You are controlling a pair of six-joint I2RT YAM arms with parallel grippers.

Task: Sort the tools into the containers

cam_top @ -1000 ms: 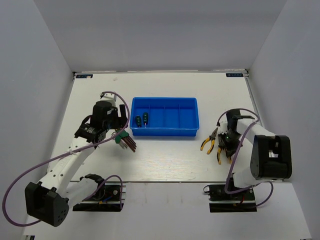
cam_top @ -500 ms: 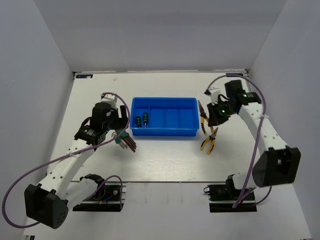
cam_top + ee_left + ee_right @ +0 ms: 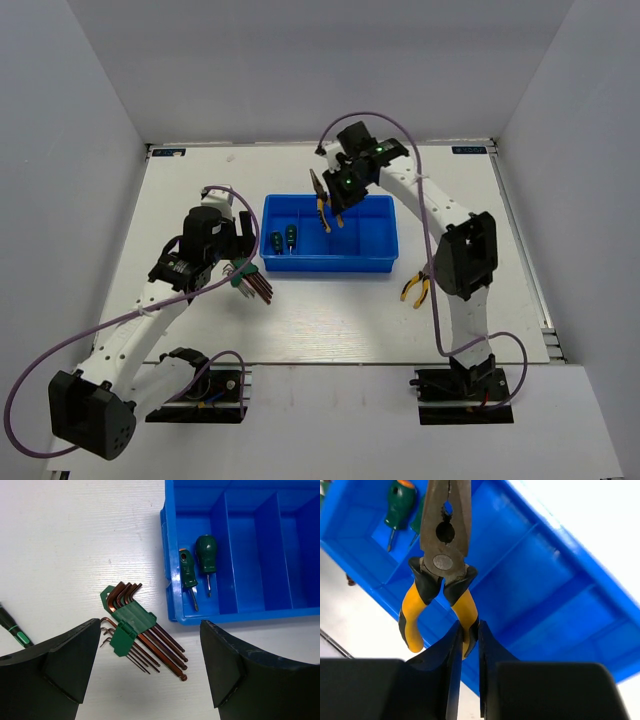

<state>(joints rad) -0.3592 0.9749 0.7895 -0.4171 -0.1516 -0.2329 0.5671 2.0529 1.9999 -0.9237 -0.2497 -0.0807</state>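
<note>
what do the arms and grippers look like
The left arm and right arm have white links and black joints. A purple cable loops along each. The left gripper and right gripper have flat black fingers. Small green lights glow on the right wrist.

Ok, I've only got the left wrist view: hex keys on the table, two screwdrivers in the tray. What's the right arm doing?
Observer: The right hand is over the blue tray, shut on one handle of the yellow-and-black pliers.
Reviewer: Any more pliers around?
Observer: Yes, a second pliers lies on the table, just off the tray's front right corner.
Reviewer: Anything in the other compartments?
Observer: No. Only the screwdrivers in the leftmost one; no tool lies in the rest.
</note>
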